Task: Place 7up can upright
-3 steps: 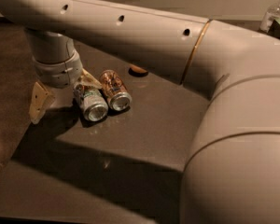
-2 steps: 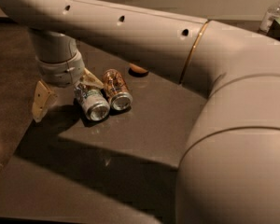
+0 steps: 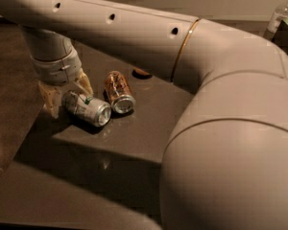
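The 7up can [image 3: 86, 108] lies on its side on the dark table [image 3: 149, 128], silver-white with a green mark, its shiny end facing front right. My gripper [image 3: 67, 94] is down over the can's rear end. It is open, with one tan finger [image 3: 50, 101] to the can's left and the other [image 3: 84, 83] behind it. Both fingers are close to the can. The can's far end shows in front of the gripper.
A brown-gold can [image 3: 118, 92] lies on its side just right of the 7up can, nearly touching it. A small dark round object [image 3: 142, 73] sits behind it. My own large arm [image 3: 221, 128] fills the right and top. A clear bottle [image 3: 282, 14] stands at the far right.
The left finger has moved inward toward the 7up can, narrowing the gap. More of the can's side shows now. The brown-gold can has not moved.
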Motion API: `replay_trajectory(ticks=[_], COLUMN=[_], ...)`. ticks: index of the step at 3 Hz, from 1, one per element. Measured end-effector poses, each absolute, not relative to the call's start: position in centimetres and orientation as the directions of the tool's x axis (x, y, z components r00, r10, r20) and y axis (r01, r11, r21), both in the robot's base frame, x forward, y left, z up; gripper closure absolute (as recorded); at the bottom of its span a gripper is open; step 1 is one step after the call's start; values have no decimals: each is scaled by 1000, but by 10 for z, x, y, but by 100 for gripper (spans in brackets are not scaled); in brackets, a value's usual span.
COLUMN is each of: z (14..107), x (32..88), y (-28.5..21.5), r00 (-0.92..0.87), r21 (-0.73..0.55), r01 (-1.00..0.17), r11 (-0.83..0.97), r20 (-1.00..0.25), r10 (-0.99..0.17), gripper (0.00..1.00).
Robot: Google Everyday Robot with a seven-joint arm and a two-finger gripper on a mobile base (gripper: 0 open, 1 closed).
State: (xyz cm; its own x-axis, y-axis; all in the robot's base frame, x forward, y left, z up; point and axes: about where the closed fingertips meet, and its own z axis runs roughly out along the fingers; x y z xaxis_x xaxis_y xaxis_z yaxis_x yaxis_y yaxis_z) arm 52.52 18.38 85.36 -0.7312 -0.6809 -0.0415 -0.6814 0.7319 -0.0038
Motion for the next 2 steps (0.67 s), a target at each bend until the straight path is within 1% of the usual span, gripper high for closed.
replay_trajectory(ticks=[1, 2], z=[852, 860], x=[526, 516], y=[188, 190], r00=[-720, -680], r21=[-14, -33], r01=[-693, -729], r11=[720, 684], r20=[-36, -75], r10=[-693, -729], gripper=[60, 90])
